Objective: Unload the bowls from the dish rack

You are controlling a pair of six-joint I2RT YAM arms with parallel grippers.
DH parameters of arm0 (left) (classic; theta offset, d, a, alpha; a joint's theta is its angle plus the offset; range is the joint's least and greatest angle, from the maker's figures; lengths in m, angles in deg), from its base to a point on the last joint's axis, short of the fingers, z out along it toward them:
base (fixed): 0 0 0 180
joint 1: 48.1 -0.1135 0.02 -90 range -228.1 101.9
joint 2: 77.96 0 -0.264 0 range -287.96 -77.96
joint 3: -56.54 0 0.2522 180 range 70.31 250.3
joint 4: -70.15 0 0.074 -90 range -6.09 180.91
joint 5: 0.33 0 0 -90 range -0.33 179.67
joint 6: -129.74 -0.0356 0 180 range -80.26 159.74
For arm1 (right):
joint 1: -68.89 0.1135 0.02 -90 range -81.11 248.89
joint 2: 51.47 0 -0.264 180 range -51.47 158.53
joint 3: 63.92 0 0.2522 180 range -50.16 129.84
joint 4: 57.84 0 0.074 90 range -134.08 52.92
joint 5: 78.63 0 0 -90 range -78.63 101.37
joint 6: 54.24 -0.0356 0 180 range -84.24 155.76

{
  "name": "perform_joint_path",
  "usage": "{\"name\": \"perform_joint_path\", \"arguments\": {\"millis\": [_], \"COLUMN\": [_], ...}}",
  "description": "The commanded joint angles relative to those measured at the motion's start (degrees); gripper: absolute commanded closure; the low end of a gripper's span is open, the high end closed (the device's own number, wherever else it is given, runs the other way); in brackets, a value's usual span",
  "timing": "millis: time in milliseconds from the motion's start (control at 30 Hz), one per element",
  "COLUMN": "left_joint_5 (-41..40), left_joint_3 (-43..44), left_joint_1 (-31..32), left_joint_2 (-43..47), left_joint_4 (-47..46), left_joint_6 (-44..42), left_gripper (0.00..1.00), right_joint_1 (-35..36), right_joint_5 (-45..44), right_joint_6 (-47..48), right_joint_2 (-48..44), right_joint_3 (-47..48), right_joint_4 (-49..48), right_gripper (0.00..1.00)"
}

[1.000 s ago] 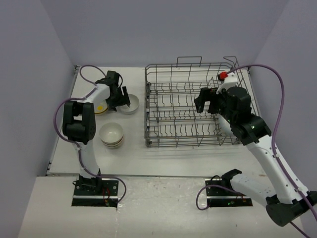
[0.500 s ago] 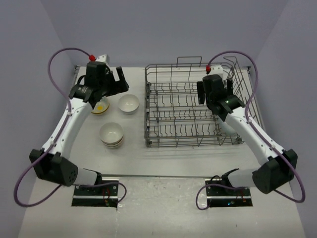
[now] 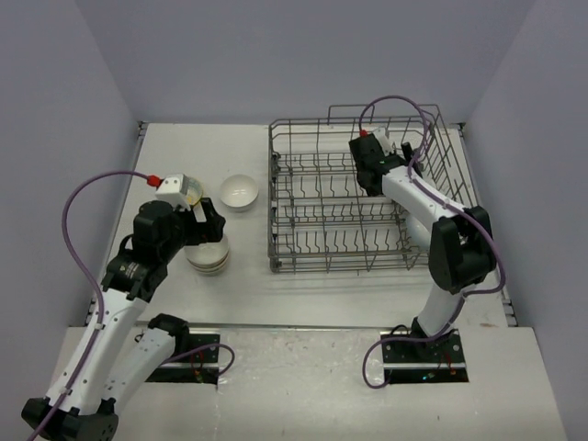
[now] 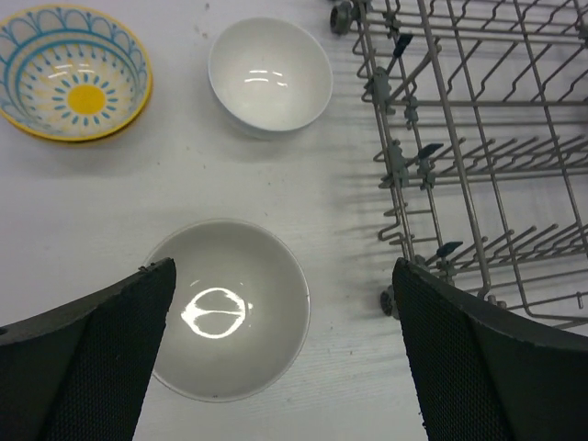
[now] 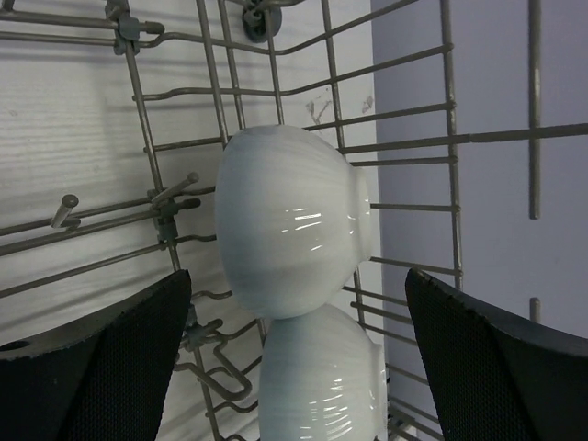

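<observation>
While both grippers are wide apart and hold nothing, the right gripper (image 5: 296, 276) hangs inside the dish rack (image 5: 175, 207). It is right over the upper bowl (image 5: 289, 230), a white one that stands on its side between the wires. The lower bowl (image 5: 322, 386), also white, sits just under it and seems to touch it.

I think the next job is to grab the upper bowl. The fingers should go down one on each side, squeeze gently, then lift straight up. That way it will not catch a wire or bump the lower bowl. Room is tight here, because the rack's side wires and the purple wall (image 5: 496, 110) are close by.

The left gripper (image 4: 283, 266) hovers over the near bowl (image 4: 230, 308) on the worktop (image 4: 110, 184). Farther off sit a small white bowl (image 4: 269, 73) and a blue and yellow bowl (image 4: 73, 72), each apart from the others. The rack's edge is just beside the near bowl, so swing wide there. Bare worktop between the bowls looks like a good landing spot.
</observation>
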Motion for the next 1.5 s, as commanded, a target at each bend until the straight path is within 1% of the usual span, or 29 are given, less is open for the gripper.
{"name": "perform_joint_path", "arguments": {"millis": [0, 200, 300, 367, 500, 633, 867, 1000, 1100, 1200, 1267, 1467], "left_joint_5": [4.4, 6.2, 10.0, 9.7, 10.2, 13.2, 13.4, 13.7, 13.7, 13.7, 13.8, 13.7], "left_joint_3": [-0.6, -1.2, -1.6, -1.6, -1.6, -1.9, -1.9, -2.0, -2.2, -2.2, -2.2, -2.2], "left_joint_1": [1.2, 1.3, 1.5, 1.8, 1.8, 2.2, 2.4, 2.4, 2.4, 2.5, 2.5, 2.6], "left_joint_2": [1.3, 1.7, 2.2, 2.3, 2.2, 1.6, 1.6, 1.5, 2.0, 2.0, 1.8, 1.7], "left_joint_4": [-5.4, -5.9, -6.8, -6.8, -6.9, -7.5, -7.5, -7.6, -7.7, -7.8, -7.8, -7.9], "left_joint_6": [-2.6, -2.5, -3.0, -3.0, -3.0, -3.5, -3.5, -3.5, -3.5, -3.5, -3.5, -3.5], "left_gripper": [0.00, 0.00, 0.00, 0.00, 0.00, 0.00, 0.00, 0.00, 0.00, 0.00, 0.00, 0.00], "right_joint_1": [-0.4, -0.9, -1.8, -2.5, -3.4, -3.8, -3.8, -3.8, -3.8, -4.2, -4.6, -5.2], "right_joint_5": [-3.0, -2.9, -2.4, -4.2, -6.3, -6.8, -8.5, -8.7, -9.2, -9.0, -9.1, -10.1], "right_joint_6": [-0.7, -1.7, -1.7, -1.7, 0.7, 1.5, 2.2, 2.4, 3.0, 3.6, 4.3, 5.1], "right_joint_2": [2.4, 6.2, 7.1, 7.5, 7.2, 7.2, 6.8, 6.2, 5.8, 5.5, 5.8, 5.5], "right_joint_3": [2.5, 1.7, 1.3, 1.0, 0.4, 0.6, 0.0, 0.0, 0.0, -0.2, -0.1, -0.4], "right_joint_4": [1.2, 1.5, 1.6, 1.6, -0.3, -1.2, -1.5, -1.4, -1.3, -1.6, -1.6, -2.9], "right_gripper": [0.01, 0.01, 0.01, 0.01, 0.01, 0.01, 0.04, 0.14, 0.17, 0.19, 0.23, 0.29]}}
